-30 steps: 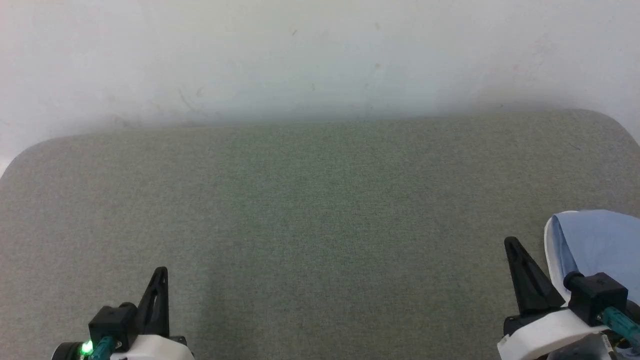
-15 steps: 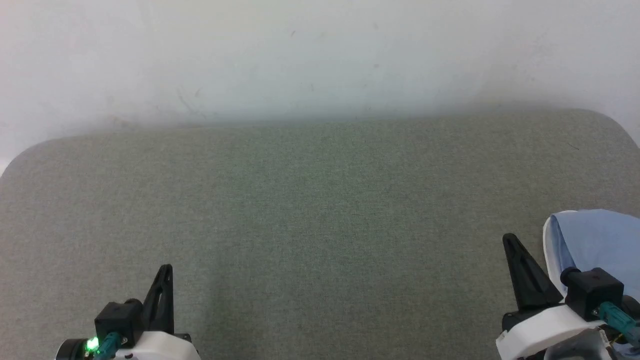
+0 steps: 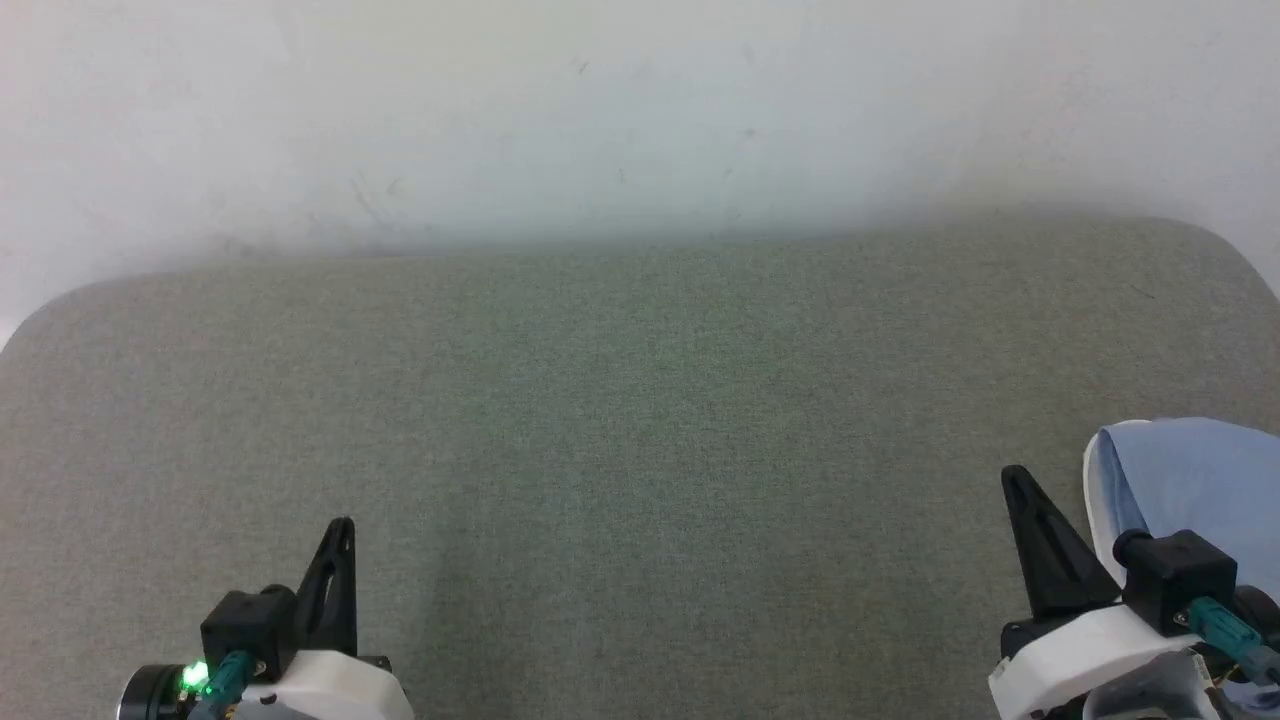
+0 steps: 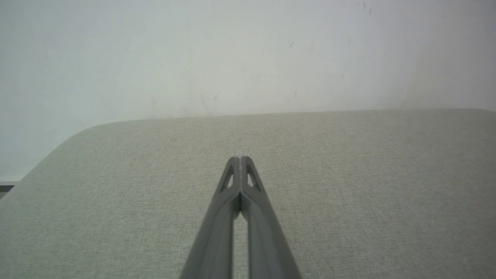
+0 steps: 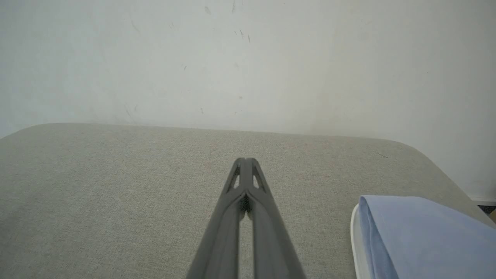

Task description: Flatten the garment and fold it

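The garment (image 3: 1195,475) lies on the grey-green fabric-topped desk (image 3: 640,400), at its near right part, and runs off the right edge of the head view. What shows of it is a smooth, folded bundle of light blue cloth with no sharp creases. Its left side is a soft rounded fold, and a narrow white band follows that fold along the outside and curves round its far corner. In the right wrist view the garment (image 5: 426,236) sits low and to the right, with the white band lying under the blue layer where the cloth meets the desk. Its near end is hidden behind the right wrist's black and white housing in the head view. The right jaws are pressed together with nothing between them, their dark fingers (image 3: 1045,550) just left of the white band and apart from it. The left jaws are likewise closed on nothing, their fingers (image 3: 330,590) over the bare near left part of the desk, well apart from the garment. A pale scuffed wall (image 3: 640,110) stands behind the desk's rounded far edge.
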{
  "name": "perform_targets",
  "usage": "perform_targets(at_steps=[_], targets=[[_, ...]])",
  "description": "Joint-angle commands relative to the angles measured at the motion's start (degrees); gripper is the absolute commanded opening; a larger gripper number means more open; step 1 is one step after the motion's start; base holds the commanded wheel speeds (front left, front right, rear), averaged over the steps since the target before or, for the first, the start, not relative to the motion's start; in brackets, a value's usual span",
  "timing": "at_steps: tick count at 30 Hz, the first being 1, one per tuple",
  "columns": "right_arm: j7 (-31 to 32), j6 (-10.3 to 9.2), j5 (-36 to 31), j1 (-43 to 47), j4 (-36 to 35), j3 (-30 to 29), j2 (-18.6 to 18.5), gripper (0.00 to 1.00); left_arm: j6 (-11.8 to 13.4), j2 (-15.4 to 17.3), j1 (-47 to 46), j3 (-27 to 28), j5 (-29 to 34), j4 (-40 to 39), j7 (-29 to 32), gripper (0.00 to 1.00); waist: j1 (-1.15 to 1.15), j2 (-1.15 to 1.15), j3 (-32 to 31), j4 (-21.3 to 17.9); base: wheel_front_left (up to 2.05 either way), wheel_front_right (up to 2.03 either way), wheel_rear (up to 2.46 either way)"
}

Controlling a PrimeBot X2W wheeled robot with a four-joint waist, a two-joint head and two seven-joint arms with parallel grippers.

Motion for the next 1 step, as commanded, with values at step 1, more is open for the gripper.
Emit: perform_targets(at_steps=[1], targets=[[0.11, -0.02, -0.58, -1.04, 0.27, -0.03, 0.24, 0.00, -0.02, -0.37, -0.96, -0.06, 0.73, -0.43, 0.29, 0.00, 0.00, 0.00, -0.01, -0.03, 0.00, 0.00, 0.00]])
